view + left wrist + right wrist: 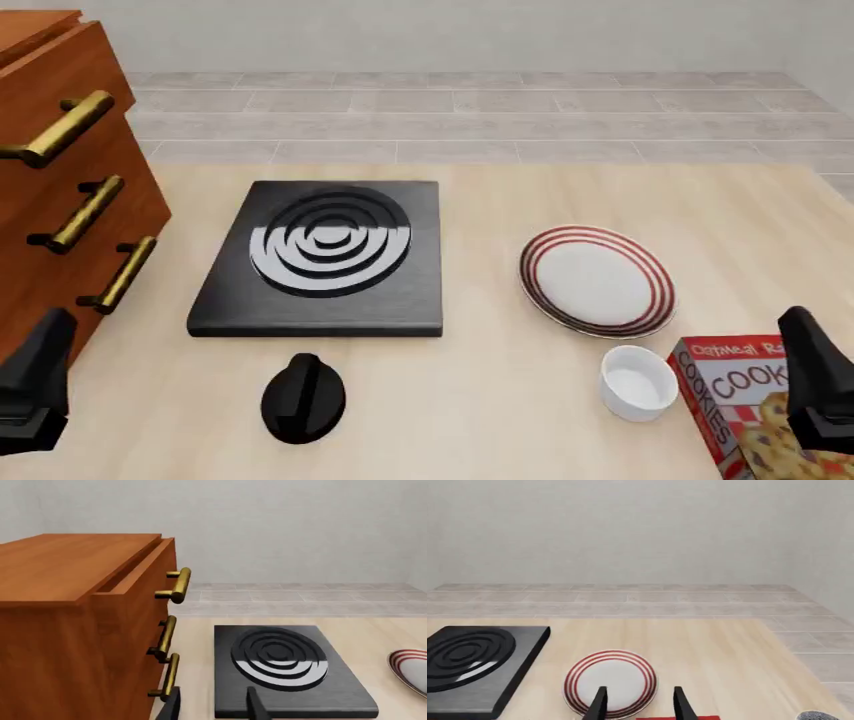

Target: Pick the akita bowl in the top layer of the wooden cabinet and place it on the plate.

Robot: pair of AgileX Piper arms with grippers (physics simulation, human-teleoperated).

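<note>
The wooden cabinet [60,630] stands at the table's left, reddish-brown with three brass bar handles. Its top layer [137,582] is pulled out a little, leaving a narrow dark gap behind the drawer front. The akita bowl is hidden. The plate [597,280], white with red rings, lies right of centre and holds nothing. My left gripper [212,705] is open and empty, low in front of the cabinet, near the bottom handle [170,677]. My right gripper [637,702] is open and empty, by the cookie box.
A black stove burner slab [327,250] lies between cabinet and plate. In front of it sits a black knob-like object [304,398]. A plain white cup [638,382] and a red cookie box [727,400] stand near the plate's front right.
</note>
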